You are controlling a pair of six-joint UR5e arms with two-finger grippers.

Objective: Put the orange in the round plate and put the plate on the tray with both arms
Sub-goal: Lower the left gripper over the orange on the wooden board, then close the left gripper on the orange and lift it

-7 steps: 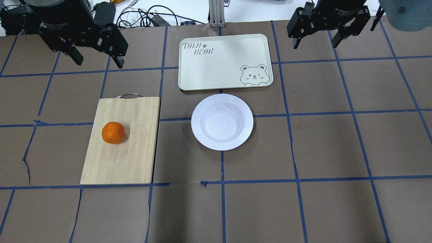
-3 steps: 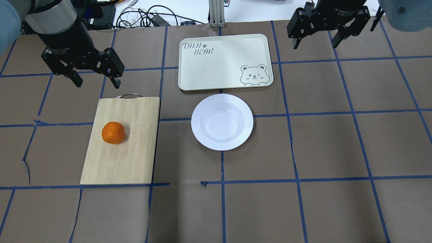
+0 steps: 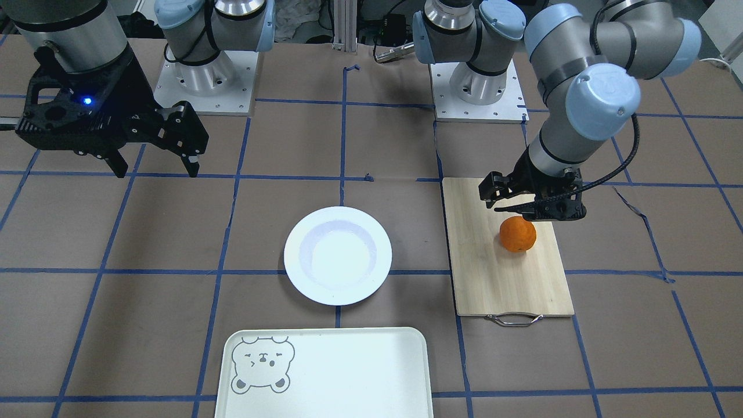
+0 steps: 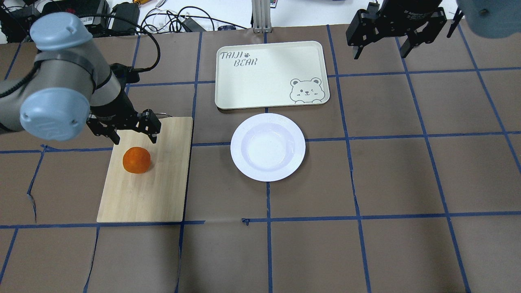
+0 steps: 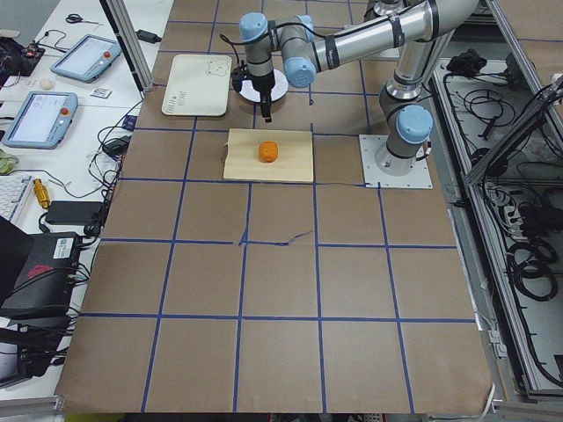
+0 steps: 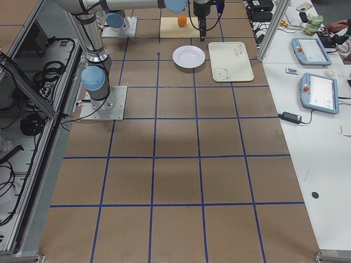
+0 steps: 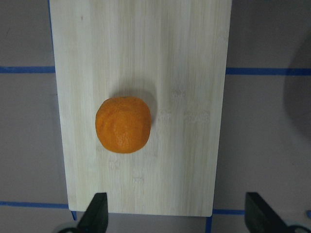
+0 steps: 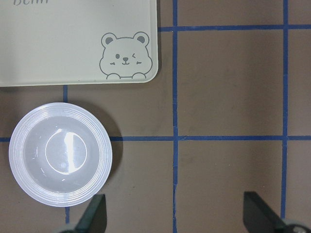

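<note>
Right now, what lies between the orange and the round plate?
Only bare cutting board, then bare taped table, between orange and round plate; the overhead view shows it.

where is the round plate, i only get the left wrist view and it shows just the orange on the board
Observer: The round plate sits beside the cutting board, on the right arm's side, apart from it.
Operator: and the tray
Observer: The tray lies just beyond the plate, farther from the robot, with a narrow gap between them.
Operator: what about the right gripper
Observer: The right gripper hangs open off the tray's right side, holding nothing.
</note>
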